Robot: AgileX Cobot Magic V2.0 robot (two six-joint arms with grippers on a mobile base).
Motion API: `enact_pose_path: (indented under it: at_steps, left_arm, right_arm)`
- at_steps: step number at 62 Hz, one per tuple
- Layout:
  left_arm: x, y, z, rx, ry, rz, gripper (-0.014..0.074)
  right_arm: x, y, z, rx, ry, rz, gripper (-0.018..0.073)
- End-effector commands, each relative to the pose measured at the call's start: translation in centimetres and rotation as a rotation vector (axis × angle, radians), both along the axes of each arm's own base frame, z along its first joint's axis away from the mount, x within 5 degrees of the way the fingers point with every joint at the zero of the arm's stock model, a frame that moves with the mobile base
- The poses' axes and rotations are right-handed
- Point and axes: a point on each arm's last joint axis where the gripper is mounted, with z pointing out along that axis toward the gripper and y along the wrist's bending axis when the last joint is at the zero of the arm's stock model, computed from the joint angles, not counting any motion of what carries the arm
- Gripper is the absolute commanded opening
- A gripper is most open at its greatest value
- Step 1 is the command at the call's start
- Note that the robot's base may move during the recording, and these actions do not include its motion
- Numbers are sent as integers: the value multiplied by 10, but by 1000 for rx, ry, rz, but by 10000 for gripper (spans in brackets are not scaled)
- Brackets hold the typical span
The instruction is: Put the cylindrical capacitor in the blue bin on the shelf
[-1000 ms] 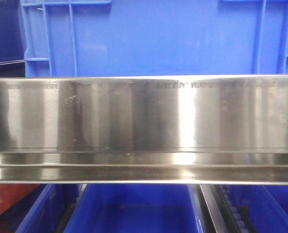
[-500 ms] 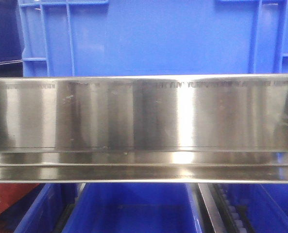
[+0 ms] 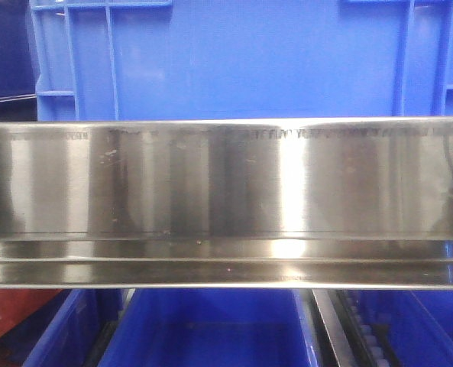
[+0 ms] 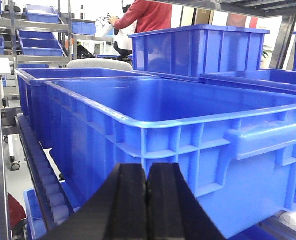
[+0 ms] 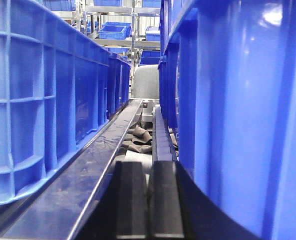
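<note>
The left black two-fingered gripper (image 4: 147, 200) is fully closed, pads together, holding nothing, before a large blue plastic bin (image 4: 187, 130). The right black gripper (image 5: 148, 200) is likewise closed, empty, between two blue bins. The brushed-steel shelf beam (image 3: 226, 183) fills the front view. The cylindrical capacitor cannot be seen.

Bright overhead light — vertical glare bands on the shelf (image 3: 287, 183), soft focus.

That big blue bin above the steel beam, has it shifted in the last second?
No. The blue bin shows its ribs a little further right against the frame edge; likely the camera moved, since the steel beam shows shifting reflections too.
</note>
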Motion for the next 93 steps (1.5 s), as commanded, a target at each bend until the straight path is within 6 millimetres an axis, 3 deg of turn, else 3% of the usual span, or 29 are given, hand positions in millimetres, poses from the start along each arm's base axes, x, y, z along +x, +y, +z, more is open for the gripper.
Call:
enact_pose_path:
  at_steps: [1,41,53,71,81,93]
  left_arm:
    - [-1,0,2,-19,-16,-3,-111]
    - [-1,5,2,-18,-22,30,-111]
    - [-1,23,-22,45,4,192,-111]
    - [-25,52,-71,49,-45,427,-111]
    - [-34,59,-97,19,-67,524,-111]
    - [-31,61,-114,26,-47,567,-111]
  right_arm:
    - [0,0,2,3,-25,-7,-165]
    - [0,0,2,3,-25,-7,-165]
    - [0,0,2,3,-25,-7,-165]
    - [0,0,2,3,-25,-7,-165]
    - [0,0,2,3,-25,-7,-165]
    - [0,0,2,3,-25,-7,-165]
